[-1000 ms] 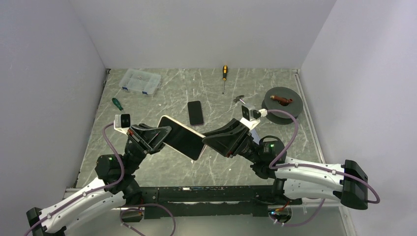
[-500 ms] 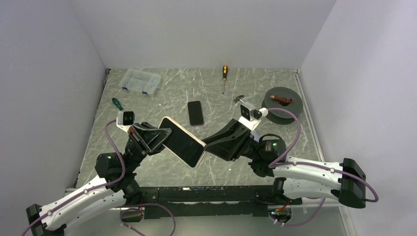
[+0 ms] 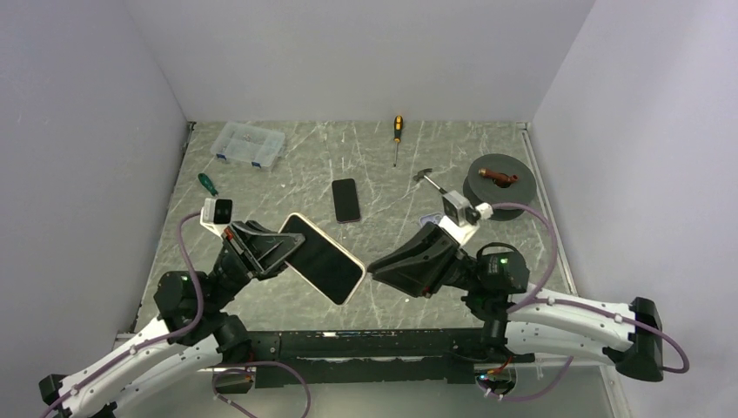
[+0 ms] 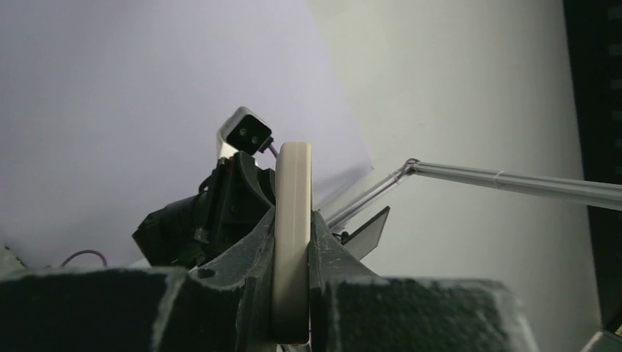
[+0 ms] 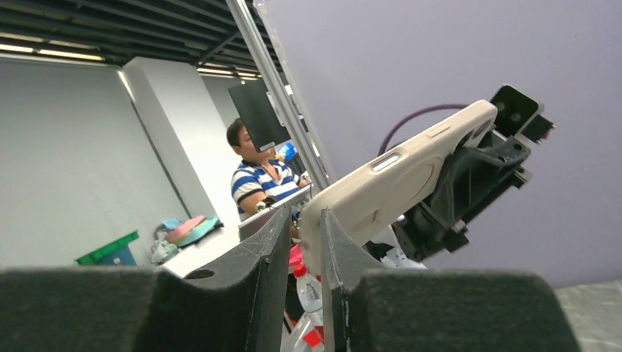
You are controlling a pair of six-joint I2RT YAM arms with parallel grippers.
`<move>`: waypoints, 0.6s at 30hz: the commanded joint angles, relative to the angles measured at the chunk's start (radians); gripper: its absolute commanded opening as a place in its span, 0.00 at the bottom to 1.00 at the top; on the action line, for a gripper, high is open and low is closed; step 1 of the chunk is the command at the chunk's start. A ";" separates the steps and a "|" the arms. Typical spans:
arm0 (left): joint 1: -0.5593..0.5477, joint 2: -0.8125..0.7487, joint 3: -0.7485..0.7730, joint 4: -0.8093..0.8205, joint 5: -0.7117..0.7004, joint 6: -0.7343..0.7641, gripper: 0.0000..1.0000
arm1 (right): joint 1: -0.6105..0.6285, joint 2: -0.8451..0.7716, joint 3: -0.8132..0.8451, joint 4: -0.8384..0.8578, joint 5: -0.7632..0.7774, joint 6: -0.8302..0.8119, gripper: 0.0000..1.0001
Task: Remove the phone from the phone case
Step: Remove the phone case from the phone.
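Note:
The phone in its cream case (image 3: 322, 257) hangs tilted above the table's middle, dark screen up. My left gripper (image 3: 280, 248) is shut on its left end. In the left wrist view the case (image 4: 292, 169) stands edge-on, pinched between both fingers of that gripper (image 4: 292, 220). My right gripper (image 3: 372, 266) sits just off the case's lower right corner. In the right wrist view the case back (image 5: 411, 169) runs away from that gripper (image 5: 306, 216). Its jaws stand a little apart; the case corner lies against the right finger, with a gap to the left finger.
A second black phone (image 3: 345, 199) lies flat behind the arms. A clear organiser box (image 3: 249, 144) and a green-handled screwdriver (image 3: 207, 183) are at the back left. A yellow-handled screwdriver (image 3: 397, 131), a small tool (image 3: 428, 178) and a dark spool (image 3: 498, 178) are at the back right.
My right gripper has drawn back to the right and down, off the phone's right end. The left arm has shifted slightly, still holding the cased phone.

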 commanded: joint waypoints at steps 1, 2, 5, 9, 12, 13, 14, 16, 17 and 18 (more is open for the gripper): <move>0.014 -0.053 0.094 -0.288 -0.131 0.151 0.00 | 0.029 -0.147 -0.030 -0.022 -0.017 -0.099 0.09; 0.014 -0.064 0.111 -0.302 -0.139 0.164 0.00 | 0.027 -0.168 -0.033 -0.064 -0.009 -0.115 0.12; 0.014 -0.089 0.164 -0.342 -0.152 0.195 0.00 | 0.027 -0.225 -0.051 -0.169 0.043 -0.143 0.22; 0.014 -0.113 0.204 -0.383 -0.175 0.232 0.00 | 0.027 -0.283 -0.048 -0.382 0.204 -0.130 0.44; 0.015 -0.123 0.217 -0.403 -0.201 0.252 0.00 | 0.031 -0.237 0.008 -0.611 0.326 -0.041 0.50; 0.015 -0.123 0.218 -0.406 -0.214 0.256 0.00 | 0.035 -0.220 0.022 -0.650 0.338 -0.030 0.50; 0.014 -0.122 0.220 -0.410 -0.222 0.261 0.00 | 0.042 -0.204 0.024 -0.663 0.339 -0.015 0.50; 0.015 -0.121 0.223 -0.422 -0.237 0.266 0.00 | 0.055 -0.191 0.014 -0.660 0.376 -0.003 0.52; 0.014 -0.120 0.222 -0.426 -0.246 0.267 0.00 | 0.059 -0.191 0.005 -0.645 0.392 0.004 0.53; 0.015 -0.122 0.220 -0.430 -0.256 0.265 0.00 | 0.059 -0.191 0.002 -0.644 0.410 0.008 0.54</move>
